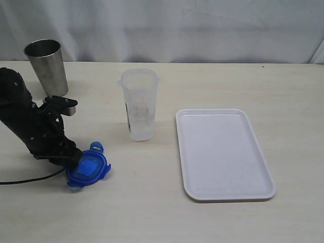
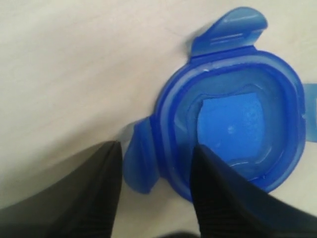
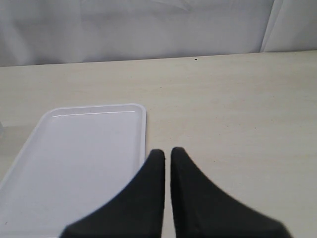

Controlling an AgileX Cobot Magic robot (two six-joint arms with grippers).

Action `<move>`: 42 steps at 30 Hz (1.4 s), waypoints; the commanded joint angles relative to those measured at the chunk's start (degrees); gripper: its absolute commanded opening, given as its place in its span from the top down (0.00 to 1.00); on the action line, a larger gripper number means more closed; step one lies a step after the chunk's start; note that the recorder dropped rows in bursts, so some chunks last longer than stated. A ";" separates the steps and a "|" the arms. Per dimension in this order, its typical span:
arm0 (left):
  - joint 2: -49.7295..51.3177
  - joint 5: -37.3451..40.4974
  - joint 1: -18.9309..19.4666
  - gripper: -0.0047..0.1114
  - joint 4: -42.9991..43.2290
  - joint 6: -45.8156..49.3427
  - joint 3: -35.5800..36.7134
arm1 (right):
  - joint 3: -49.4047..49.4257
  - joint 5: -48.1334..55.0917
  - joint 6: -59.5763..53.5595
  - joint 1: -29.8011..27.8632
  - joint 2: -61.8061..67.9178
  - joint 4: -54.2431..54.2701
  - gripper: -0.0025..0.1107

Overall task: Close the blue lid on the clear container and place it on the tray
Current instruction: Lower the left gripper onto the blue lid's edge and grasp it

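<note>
1 arm (image 1: 25,126), bent low, has its left hand (image 2: 157,147) part open over the blue lid (image 2: 233,124).

Surface: table (image 1: 152,223), pale beige top with a faint streaked grain and a matte finish, spanning the scene from left to right.
Far boundary: the table's far edge meets the backdrop in one straight line.
Backdrop: white cloth (image 1: 202,30), creased and wrinkled, hanging behind the table's full width.
Backdrop detail: slanting fold (image 3: 267,27) at the far right.
Mark: small dark speck (image 1: 262,66) on the table, far right, just before the cloth.
Light: even and diffuse, with soft, short shadows.
</note>
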 commanded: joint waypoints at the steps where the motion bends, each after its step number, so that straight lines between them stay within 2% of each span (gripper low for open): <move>1: -1.15 0.86 0.18 0.58 -0.01 -0.51 -0.09 | 0.11 0.04 0.16 0.09 -0.31 0.23 0.94; 9: -2.83 1.20 0.27 0.58 0.39 -0.51 -0.10 | 0.11 0.04 0.16 0.09 -0.31 0.23 0.94; 19: -2.60 0.31 3.63 0.58 -2.16 -0.96 0.02 | 0.11 0.04 0.16 0.09 -0.31 0.23 0.94; 26: -1.13 0.28 3.91 0.58 -8.28 7.35 0.02 | 0.11 0.04 0.16 0.09 -0.31 0.23 0.94; 33: 0.47 0.11 3.91 0.75 -8.06 7.35 0.02 | 0.11 0.04 0.16 0.09 -0.31 0.23 0.94; 42: 1.83 -0.01 3.91 0.75 -7.93 7.35 0.02 | 0.11 0.04 0.16 0.09 -0.31 0.23 0.94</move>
